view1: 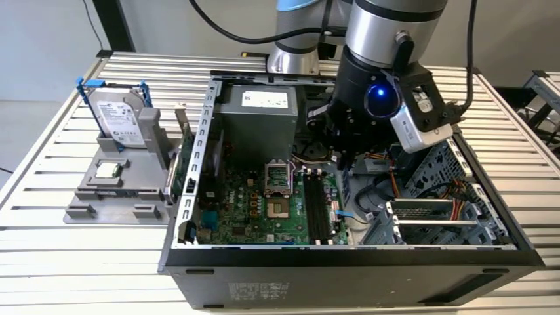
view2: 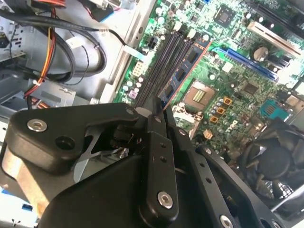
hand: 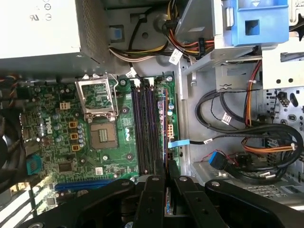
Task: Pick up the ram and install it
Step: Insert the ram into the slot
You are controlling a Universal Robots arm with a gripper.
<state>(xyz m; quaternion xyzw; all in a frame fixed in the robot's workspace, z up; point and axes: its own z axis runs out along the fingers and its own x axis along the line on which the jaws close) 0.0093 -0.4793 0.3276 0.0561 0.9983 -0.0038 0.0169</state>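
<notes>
- Whole setup sits on a slatted table (view1: 52, 262) of pale metal, running edge to edge in the exterior view.
- Plain light-grey wall (view1: 44, 39) up at 10 o'clock, dark post (view1: 117, 23) at 11.
- Grey floor (view1: 18, 128) at 9.
- Second slatted surface (view1: 544, 85) at 2.
- Soft, even light.

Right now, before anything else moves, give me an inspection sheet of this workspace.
Surface: slatted metal table carrying an open computer case.
Job's things: the ram, a thin strip seen edge-on between the fingers, above the motherboard near one end of its black slots, which look unfilled.
Clutter: grey fixture holding a hard drive and a processor chip, to the exterior view's left of the case.
Grippers: gripper shut on the ram, inside the case.
Cables: black, orange and red wires bunched beside the motherboard.
Surroundings: pale wall behind.
</notes>
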